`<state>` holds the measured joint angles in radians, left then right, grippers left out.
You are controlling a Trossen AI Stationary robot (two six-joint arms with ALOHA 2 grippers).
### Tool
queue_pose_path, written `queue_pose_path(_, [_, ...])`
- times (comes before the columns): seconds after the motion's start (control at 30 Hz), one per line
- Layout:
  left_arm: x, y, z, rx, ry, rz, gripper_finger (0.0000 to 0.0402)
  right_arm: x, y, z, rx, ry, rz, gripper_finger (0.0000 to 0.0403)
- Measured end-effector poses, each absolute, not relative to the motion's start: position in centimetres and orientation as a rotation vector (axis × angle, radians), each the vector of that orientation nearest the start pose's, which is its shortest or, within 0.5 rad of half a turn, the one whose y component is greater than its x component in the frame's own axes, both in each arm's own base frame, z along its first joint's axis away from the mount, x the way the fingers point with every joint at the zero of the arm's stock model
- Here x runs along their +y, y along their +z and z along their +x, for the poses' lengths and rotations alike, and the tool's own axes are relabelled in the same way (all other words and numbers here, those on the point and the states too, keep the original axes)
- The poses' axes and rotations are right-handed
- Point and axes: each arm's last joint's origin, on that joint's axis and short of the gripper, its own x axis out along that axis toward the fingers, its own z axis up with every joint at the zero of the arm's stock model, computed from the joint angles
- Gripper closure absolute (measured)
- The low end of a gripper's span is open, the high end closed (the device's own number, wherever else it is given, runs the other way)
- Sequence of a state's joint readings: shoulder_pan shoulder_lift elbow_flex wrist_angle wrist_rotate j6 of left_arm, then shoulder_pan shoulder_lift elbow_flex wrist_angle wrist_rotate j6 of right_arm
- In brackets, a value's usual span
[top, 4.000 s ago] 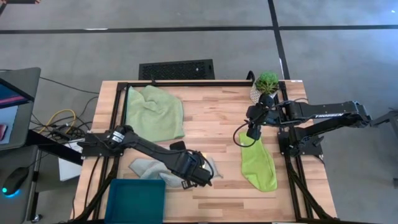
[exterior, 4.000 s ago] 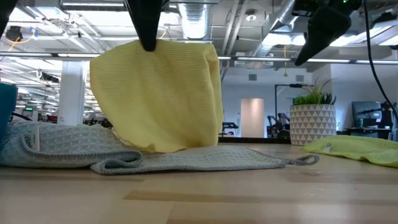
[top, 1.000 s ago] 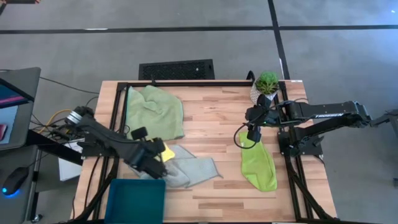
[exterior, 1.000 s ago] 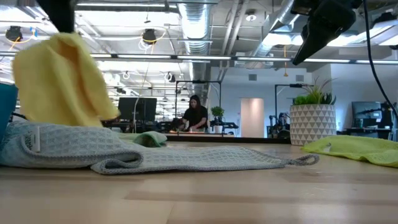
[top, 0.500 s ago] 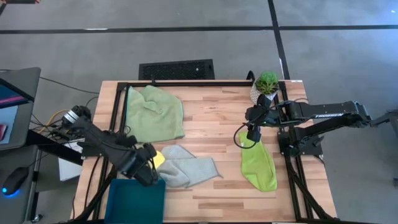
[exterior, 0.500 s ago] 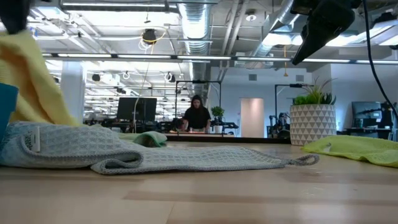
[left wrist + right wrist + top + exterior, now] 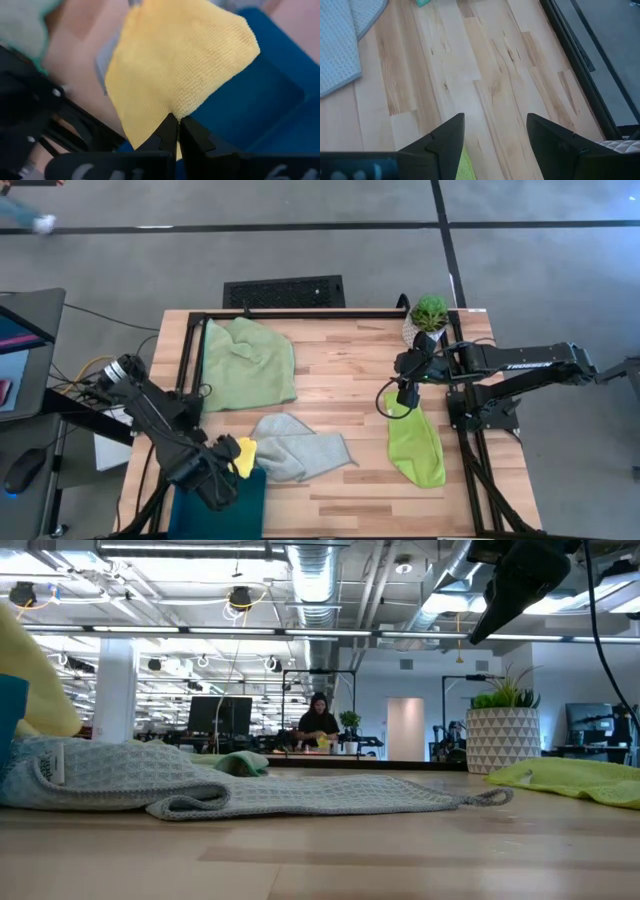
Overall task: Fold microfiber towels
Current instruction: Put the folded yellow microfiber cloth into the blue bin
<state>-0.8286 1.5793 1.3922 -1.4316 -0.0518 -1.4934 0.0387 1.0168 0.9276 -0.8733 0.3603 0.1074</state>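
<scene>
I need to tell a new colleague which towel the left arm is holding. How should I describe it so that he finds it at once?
Start at the teal bin at the near left corner of the wooden table. Over its edge, the left gripper is shut on the yellow towel, which hangs from its fingertips. It is the only bright yellow cloth; the pale grey-green towel beside it lies flat on the wood.

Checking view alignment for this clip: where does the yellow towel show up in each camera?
High view: yellow towel at the teal bin's upper edge, by the left gripper.
Low view: far left edge.
Left wrist view: centre, pinched in the fingers.
Right wrist view: not in it.
Shared landmark: the grey-green towel.
</scene>
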Motion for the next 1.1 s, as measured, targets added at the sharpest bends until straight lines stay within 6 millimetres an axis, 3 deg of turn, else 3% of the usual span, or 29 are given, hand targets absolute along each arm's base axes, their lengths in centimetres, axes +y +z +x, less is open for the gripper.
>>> queue_pose_path(0.2, [-21.5,27.2,18.2,1.563,0.524,-0.482,0.0401,-0.3,29.0,18.7,0.901,-0.341,-0.085,0.0165])
queue_pose_path(0.5, [-23.8,27.3,17.6,1.522,0.415,-0.600,0.0401,0.2,29.0,18.9,0.904,-0.164,-0.035,0.0165])
queue_pose_path(0.7, [-25.1,27.0,17.3,1.510,0.374,-0.626,0.0401,0.2,29.0,19.0,0.902,-0.155,-0.030,0.0165])
queue_pose_path(1.1, [-28.5,22.2,18.2,1.669,0.264,-0.505,0.0401,0.3,29.3,19.3,0.850,-0.154,-0.024,0.0165])
